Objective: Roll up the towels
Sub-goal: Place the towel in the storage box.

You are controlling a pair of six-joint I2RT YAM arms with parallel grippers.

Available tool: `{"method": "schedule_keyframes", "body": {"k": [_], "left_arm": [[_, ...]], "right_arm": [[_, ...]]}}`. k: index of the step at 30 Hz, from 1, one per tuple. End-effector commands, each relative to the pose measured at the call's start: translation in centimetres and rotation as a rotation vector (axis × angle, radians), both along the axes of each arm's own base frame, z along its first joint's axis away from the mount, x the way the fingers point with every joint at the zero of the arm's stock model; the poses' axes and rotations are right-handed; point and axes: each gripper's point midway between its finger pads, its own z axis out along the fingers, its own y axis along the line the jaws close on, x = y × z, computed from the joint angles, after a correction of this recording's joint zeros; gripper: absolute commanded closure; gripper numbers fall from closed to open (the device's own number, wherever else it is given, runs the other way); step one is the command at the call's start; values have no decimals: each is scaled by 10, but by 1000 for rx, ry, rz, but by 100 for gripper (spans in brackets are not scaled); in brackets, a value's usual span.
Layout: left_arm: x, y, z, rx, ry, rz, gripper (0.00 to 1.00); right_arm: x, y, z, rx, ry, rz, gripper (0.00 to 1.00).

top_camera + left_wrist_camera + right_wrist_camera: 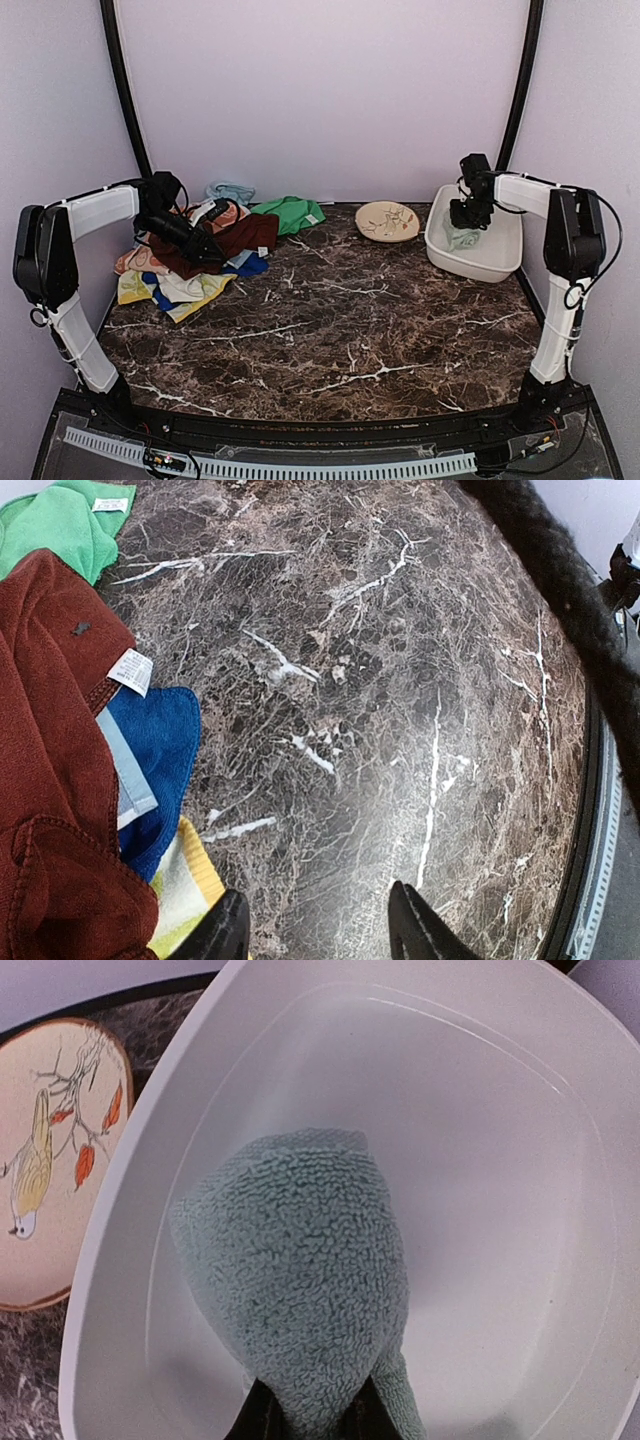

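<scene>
The right gripper (310, 1415) is pinched narrow on one end of the mint-green towel (300, 1280) and holds it inside the white tub (110, 1230) at the far right of the table (350, 680). The towel hangs as a rounded bundle, and whether its lower end touches the tub floor cannot be told. The main risk is probably that the bundle loosens. The hold is on one end only, so soft terry could unfurl when let go, or cling to the fingers and be dragged back out. A drop close to the tub wall could also leave the towel draped over the rim.

The left gripper (315, 925) stands moderately wide with nothing between its fingers. It is over bare marble just right of the pile of towels at the far left. The maroon towel (50, 730) lies on top, overlapping a blue towel (160, 740) and a yellow towel (185, 880). A grab there would likely catch more than one layer and pull the others along. A sewn label (132, 670) sits at the maroon towel's edge.

A green towel (60, 525) lies beyond the pile. A bird-patterned plate (50, 1160) sits just left of the tub, close enough that the right arm swinging left could nudge it. The middle of the table lies between the two arms.
</scene>
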Motion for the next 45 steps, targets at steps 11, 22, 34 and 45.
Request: {"method": "schedule_keyframes", "body": {"k": [11, 22, 34, 45], "left_arm": [[-1, 3, 1, -11, 9, 21, 52], [2, 1, -11, -19, 55, 28, 53], [5, 2, -11, -9, 75, 38, 54], [-2, 3, -14, -7, 91, 42, 54]], "right_arm": [[81, -39, 6, -35, -206, -349, 100], [120, -50, -2, -159, -216, -381, 100], [132, -25, -43, -9, -187, -333, 100], [151, -25, -52, 163, -260, -388, 100]]}}
